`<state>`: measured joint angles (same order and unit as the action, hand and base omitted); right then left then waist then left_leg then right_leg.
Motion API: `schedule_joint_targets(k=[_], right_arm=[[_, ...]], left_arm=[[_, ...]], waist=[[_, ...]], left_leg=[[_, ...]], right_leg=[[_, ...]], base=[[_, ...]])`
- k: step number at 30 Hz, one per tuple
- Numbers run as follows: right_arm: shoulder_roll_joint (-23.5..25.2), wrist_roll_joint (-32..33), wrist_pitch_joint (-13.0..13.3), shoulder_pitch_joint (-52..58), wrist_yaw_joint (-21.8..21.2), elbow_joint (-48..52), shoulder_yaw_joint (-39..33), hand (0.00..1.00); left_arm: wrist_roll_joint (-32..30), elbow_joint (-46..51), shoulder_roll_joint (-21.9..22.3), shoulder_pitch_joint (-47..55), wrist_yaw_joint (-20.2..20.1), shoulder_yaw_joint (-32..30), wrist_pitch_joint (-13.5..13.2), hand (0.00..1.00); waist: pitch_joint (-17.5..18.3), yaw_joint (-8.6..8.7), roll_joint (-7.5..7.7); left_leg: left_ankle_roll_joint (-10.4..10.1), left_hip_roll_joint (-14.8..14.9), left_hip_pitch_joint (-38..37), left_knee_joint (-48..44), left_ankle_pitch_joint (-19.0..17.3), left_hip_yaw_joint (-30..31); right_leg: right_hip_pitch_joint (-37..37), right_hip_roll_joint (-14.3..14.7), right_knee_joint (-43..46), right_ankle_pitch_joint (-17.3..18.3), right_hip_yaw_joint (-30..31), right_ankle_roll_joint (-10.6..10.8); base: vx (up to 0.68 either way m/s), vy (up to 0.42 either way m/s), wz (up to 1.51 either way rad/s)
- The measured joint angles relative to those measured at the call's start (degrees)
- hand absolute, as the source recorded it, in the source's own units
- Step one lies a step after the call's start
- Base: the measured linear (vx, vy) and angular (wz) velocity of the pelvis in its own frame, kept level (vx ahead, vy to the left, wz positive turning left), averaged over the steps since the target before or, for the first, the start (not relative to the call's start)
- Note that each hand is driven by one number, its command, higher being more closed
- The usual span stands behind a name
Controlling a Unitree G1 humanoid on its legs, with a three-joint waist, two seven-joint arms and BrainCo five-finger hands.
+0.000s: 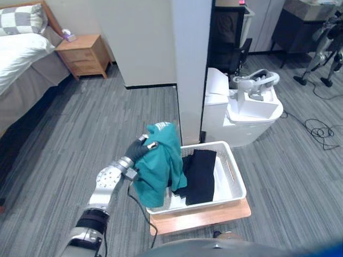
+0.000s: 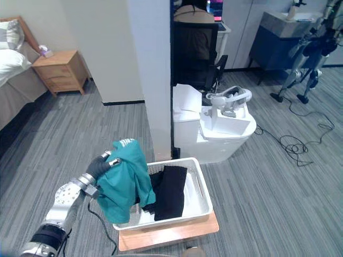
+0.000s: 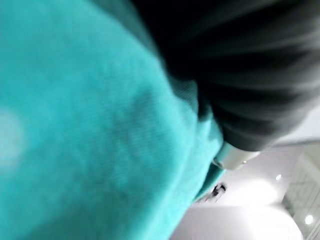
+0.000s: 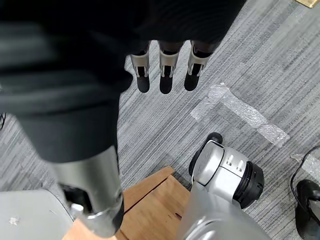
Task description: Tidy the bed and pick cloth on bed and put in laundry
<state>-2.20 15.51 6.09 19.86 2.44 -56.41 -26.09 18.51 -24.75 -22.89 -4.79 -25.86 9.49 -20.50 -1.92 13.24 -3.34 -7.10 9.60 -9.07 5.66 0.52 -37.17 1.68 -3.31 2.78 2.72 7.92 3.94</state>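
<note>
A white-covered bed [image 1: 21, 59] stands at the far left. Nearby, a white slatted plastic laundry basket [image 1: 234, 172] sits on a wooden board [image 1: 203, 217]. A teal cloth [image 1: 161, 166] hangs over the basket's left rim, clamped in the left hand [image 1: 140, 150]. A black cloth [image 1: 201, 174] lies inside the basket. The right hand [image 4: 165, 75] hangs above grey carpet, fingers straight and holding nothing.

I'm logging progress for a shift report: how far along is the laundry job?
Done: a black cloth lies in the white basket. In hand: the left hand grips a teal cloth hanging over the basket's left rim, not yet released. Left: dropping it in; whether the bed is tidy can't be judged.
</note>
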Motion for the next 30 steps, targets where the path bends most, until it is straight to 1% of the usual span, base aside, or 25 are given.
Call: schedule_joint_targets(k=[2,3,6,9,11,12,14,16,17,18,19,20,21,22,23,25,28,29,30], right_arm=[[0.0,0.0,0.3,1.9,0.0,1.3,0.9,0.0],[-0.1,-0.1,0.5,3.0,0.0,2.0,1.5,0.0],[-0.1,-0.6,0.7,4.9,0.0,3.4,2.2,0.0],[-0.1,-1.2,0.7,5.4,0.0,3.8,2.7,0.0],[-0.2,-1.2,1.2,5.4,0.0,4.1,4.1,0.0],[-0.1,-1.3,1.2,5.4,-0.1,4.8,5.4,0.0],[-0.1,-1.3,1.5,5.2,-0.2,5.9,6.2,0.0],[-0.1,-1.2,1.9,4.4,-1.2,8.0,7.1,0.0],[-0.1,-1.1,1.9,4.1,-1.5,8.6,7.4,0.0],[-0.2,-0.8,2.0,3.2,-2.3,9.9,7.9,0.0],[-0.4,-0.1,2.0,2.0,-2.7,11.3,8.7,0.0],[-0.4,0.4,2.0,1.7,-3.1,12.3,8.8,0.0],[-0.6,1.3,2.2,1.0,-3.7,14.4,8.8,0.0],[-0.8,1.9,2.3,0.8,-4.1,16.4,9.0,0.0],[-1.1,2.2,2.3,0.7,-4.2,17.3,9.3,0.0],[-1.4,2.3,2.3,0.6,-4.5,20.8,11.3,0.0],[-1.3,2.3,2.2,0.3,-4.6,23.3,13.6,0.0],[-1.2,2.3,2.2,0.0,-4.7,24.1,14.3,0.0],[-1.2,2.3,2.1,-0.1,-4.8,25.0,15.2,0.0]], left_arm=[[-0.1,0.0,0.3,0.5,0.6,1.4,0.0,1.0],[-1.2,0.3,0.6,0.6,1.4,1.6,0.0,1.0],[-2.2,1.2,2.1,1.8,3.0,2.4,0.0,1.0],[-2.4,1.7,2.4,1.9,5.0,5.9,0.2,1.0],[-2.7,1.7,2.7,2.1,6.1,6.6,1.1,1.0],[-4.4,1.5,3.3,2.2,8.0,7.0,2.6,1.0],[-5.0,1.5,4.4,2.0,10.0,7.6,3.7,1.0],[-8.6,0.7,4.8,0.1,14.8,8.8,4.6,1.0],[-9.1,0.2,4.8,-1.0,15.9,8.9,4.8,1.0],[-9.2,-1.2,4.5,-3.7,18.2,8.8,5.0,1.0],[-9.3,-2.1,4.1,-6.6,20.2,8.5,5.1,1.0],[-9.3,-2.6,4.0,-7.9,21.2,8.5,5.1,1.0],[-10.0,-2.7,3.9,-10.4,23.0,8.5,5.1,1.0],[-11.0,-2.7,4.0,-12.3,24.2,8.6,5.1,1.0],[-11.2,-2.7,4.2,-12.9,24.9,8.6,5.1,1.0],[-11.5,-2.7,4.7,-15.5,27.4,8.5,5.1,1.0],[-13.5,-2.7,5.1,-18.1,30.3,8.0,5.1,1.0],[-13.7,-2.7,5.3,-19.6,31.6,7.6,5.5,1.0],[-13.7,-2.8,5.4,-20.8,32.7,6.9,6.4,1.0]], waist=[[-0.6,0.44,-0.31],[-1.0,1.28,-0.4],[-1.7,2.16,-0.84],[-1.9,2.79,-1.26],[-1.9,2.94,-1.28],[-2.0,2.95,-1.16],[-2.0,2.91,-1.05],[-2.5,2.93,-0.4],[-3.0,2.82,-0.12],[-4.5,2.76,0.5],[-6.3,2.75,1.67],[-7.0,2.69,2.03],[-8.6,2.68,2.38],[-9.8,2.77,2.47],[-10.1,2.82,2.3],[-12.0,2.79,1.85],[-12.8,2.79,1.28],[-13.7,2.73,1.37],[-14.5,2.54,1.66]], left_leg=[[0.1,-0.1,-0.1,0.0,0.1,-0.4],[0.2,-0.1,-0.3,0.0,0.3,-0.6],[0.0,0.2,-0.9,0.2,0.4,-1.8],[0.0,0.2,-0.8,0.2,0.4,-2.6],[0.0,0.2,-0.7,0.1,0.4,-2.9],[0.0,0.4,-0.3,0.0,0.4,-3.2],[-0.1,0.5,0.9,0.1,0.3,-3.4],[0.2,0.3,4.4,0.0,0.5,-3.6],[0.6,0.3,5.1,0.0,0.9,-3.8],[0.7,0.3,6.2,-0.1,1.3,-4.1],[0.9,0.5,7.6,-1.1,1.3,-4.3],[1.0,0.7,8.5,-2.0,1.2,-4.4],[1.0,1.3,10.1,-3.7,0.6,-4.5],[1.0,1.8,10.8,-5.0,-0.1,-4.9],[0.9,2.1,11.1,-5.7,-0.5,-5.2],[0.7,3.1,11.6,-8.4,-1.6,-7.2],[0.8,4.0,13.6,-11.2,-3.0,-8.6],[1.0,4.4,14.4,-12.4,-3.5,-8.8],[1.2,4.7,15.5,-13.5,-3.9,-9.2]], right_leg=[[0.1,0.0,0.0,0.3,0.8,0.0],[0.1,0.0,0.2,0.5,0.9,0.0],[0.7,0.6,1.1,1.0,2.0,0.1],[1.8,0.8,1.6,1.1,2.6,0.3],[1.9,0.9,1.9,1.1,2.9,0.3],[2.2,1.1,2.3,1.1,3.1,0.3],[3.7,1.1,2.7,1.1,3.9,0.5],[7.6,1.0,3.7,0.8,4.3,0.9],[8.4,1.0,3.8,0.6,4.6,1.0],[9.6,1.0,4.0,0.3,4.8,1.1],[11.0,1.0,4.2,0.0,5.1,1.3],[11.6,0.9,4.3,-0.3,5.2,1.2],[12.8,0.8,4.3,-0.9,5.5,1.6],[13.3,0.9,4.4,-1.2,6.0,1.7],[13.6,1.0,4.5,-1.2,6.3,1.7],[14.0,1.3,5.5,-1.2,6.9,1.7],[16.2,1.5,6.6,-1.2,7.3,1.7],[17.2,1.4,6.9,-1.2,7.3,1.7],[18.2,1.4,7.5,-1.2,7.3,1.7]], base=[[-0.11,-0.078,-0.18],[-0.1,-0.081,-0.06],[-0.09,-0.076,-0.17],[-0.05,-0.048,-0.15],[-0.01,-0.023,-0.12],[0.0,-0.024,-0.09],[-0.01,-0.022,-0.07],[-0.02,-0.028,-0.06],[-0.03,-0.029,-0.04],[-0.03,-0.032,-0.05],[-0.02,-0.038,-0.03],[0.01,-0.044,-0.06],[0.03,-0.026,-0.12],[0.04,-0.016,-0.16],[0.05,-0.001,-0.25],[0.04,0.0,-0.22],[0.01,-0.006,-0.17],[0.0,-0.02,-0.06],[-0.03,-0.031,-0.02]])
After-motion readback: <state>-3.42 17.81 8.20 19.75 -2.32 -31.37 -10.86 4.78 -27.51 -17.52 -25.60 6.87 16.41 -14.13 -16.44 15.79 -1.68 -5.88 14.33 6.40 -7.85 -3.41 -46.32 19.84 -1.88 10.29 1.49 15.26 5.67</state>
